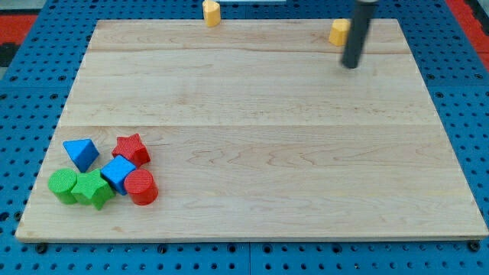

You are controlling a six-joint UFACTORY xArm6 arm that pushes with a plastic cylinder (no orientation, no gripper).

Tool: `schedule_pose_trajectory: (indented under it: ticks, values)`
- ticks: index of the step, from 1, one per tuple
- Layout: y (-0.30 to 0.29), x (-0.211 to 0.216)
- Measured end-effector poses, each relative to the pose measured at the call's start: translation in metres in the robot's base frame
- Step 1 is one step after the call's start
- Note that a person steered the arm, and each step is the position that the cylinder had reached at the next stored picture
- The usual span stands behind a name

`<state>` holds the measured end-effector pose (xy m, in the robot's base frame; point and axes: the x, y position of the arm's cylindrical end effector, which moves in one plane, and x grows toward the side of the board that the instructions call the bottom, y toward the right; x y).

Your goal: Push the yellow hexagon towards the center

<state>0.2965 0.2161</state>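
The yellow hexagon sits near the top right of the wooden board, partly hidden behind my rod. My tip rests on the board just below and to the right of that block. A second yellow block stands at the board's top edge, left of centre; its shape is unclear.
A cluster sits at the bottom left: a blue triangle, a red star, a blue cube, a red cylinder and two green blocks. Blue pegboard surrounds the board.
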Motion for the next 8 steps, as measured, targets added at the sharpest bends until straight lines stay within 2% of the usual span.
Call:
schedule_pose_trajectory:
  ticks: [2, 3, 4, 5, 6, 7, 8]
  values:
    - [0.112, -0.073]
    - [0.115, -0.105]
    - [0.024, -0.1]
    - [-0.064, -0.057]
    - [-0.121, 0.016]
    - [-0.144, 0.039]
    - [-0.065, 0.031]
